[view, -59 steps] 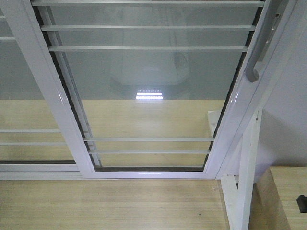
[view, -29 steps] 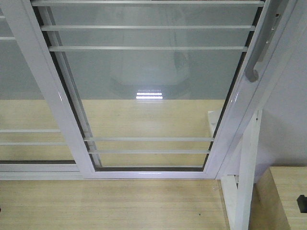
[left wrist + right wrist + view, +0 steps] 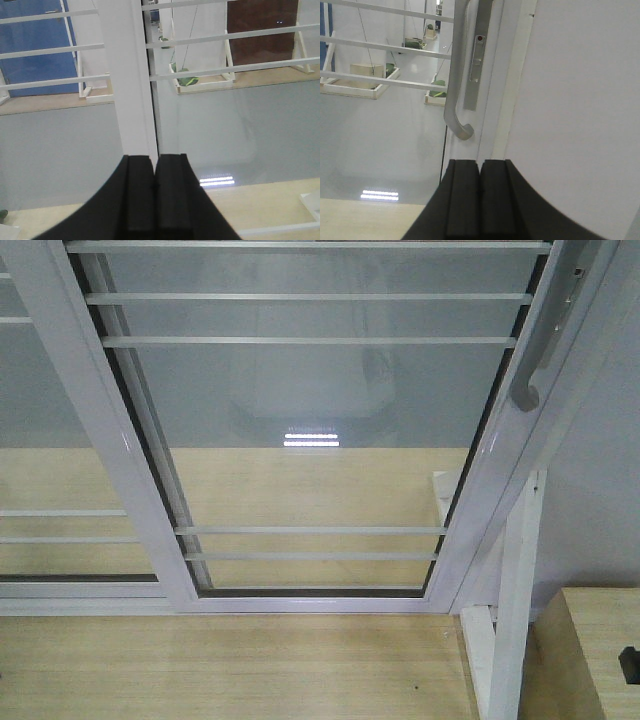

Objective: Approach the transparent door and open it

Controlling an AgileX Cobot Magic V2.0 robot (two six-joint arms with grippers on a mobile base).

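Observation:
The transparent door fills the front view: clear glass in a white frame with thin white horizontal bars. Its grey curved pull handle runs down the right upright and shows again as the handle in the right wrist view, beside a narrow lock plate. My right gripper is shut, empty, just below the handle's hooked end and apart from it. My left gripper is shut, empty, facing the door's left white upright. The black tip of my right gripper shows at the lower right edge of the front view.
A matching white-framed glass panel without a handle overlaps on the left. A grey wall stands right of the door, with a white post and a wooden box at the lower right. Light wooden floor lies before the bottom rail.

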